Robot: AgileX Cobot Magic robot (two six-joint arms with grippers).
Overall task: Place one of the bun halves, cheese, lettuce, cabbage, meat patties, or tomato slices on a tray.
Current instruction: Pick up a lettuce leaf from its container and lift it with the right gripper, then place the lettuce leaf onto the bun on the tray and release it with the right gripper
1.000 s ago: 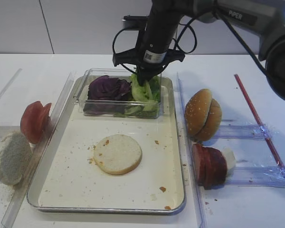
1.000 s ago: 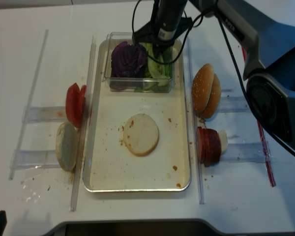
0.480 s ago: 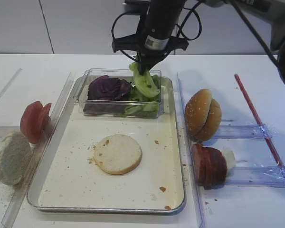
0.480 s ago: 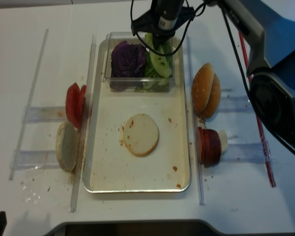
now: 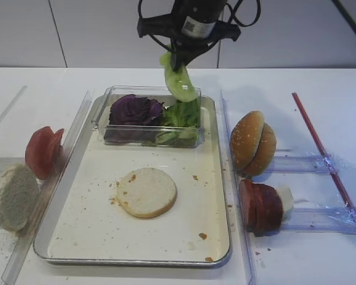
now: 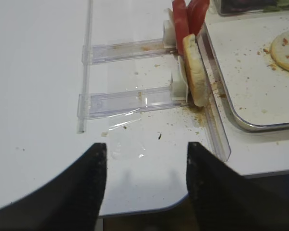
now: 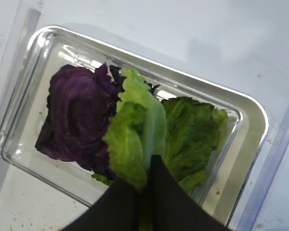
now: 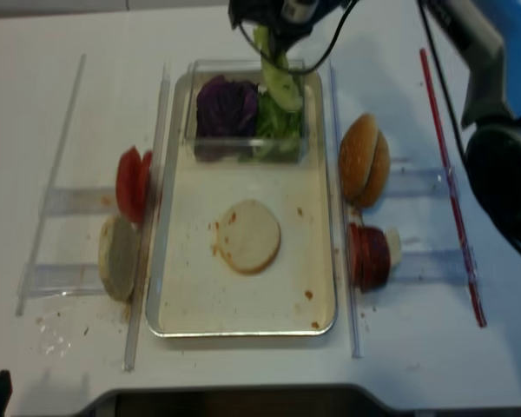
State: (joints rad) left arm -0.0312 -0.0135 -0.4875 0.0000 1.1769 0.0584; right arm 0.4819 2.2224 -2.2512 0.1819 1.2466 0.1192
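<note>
I have the right tool (image 5: 177, 58) clamped on one end of the lettuce (image 5: 179, 81), which hangs limp above the clear box (image 5: 110, 113) at the far end of the tray (image 5: 216, 208). I judge the leaf light, floppy and easy to tear or slip, so a pinch on that end seems the sensible hold. The left tool (image 6: 143, 159) shows its two fingers spread apart with nothing between them, and there is a white label on the right wrist whose print I cannot read.
</note>
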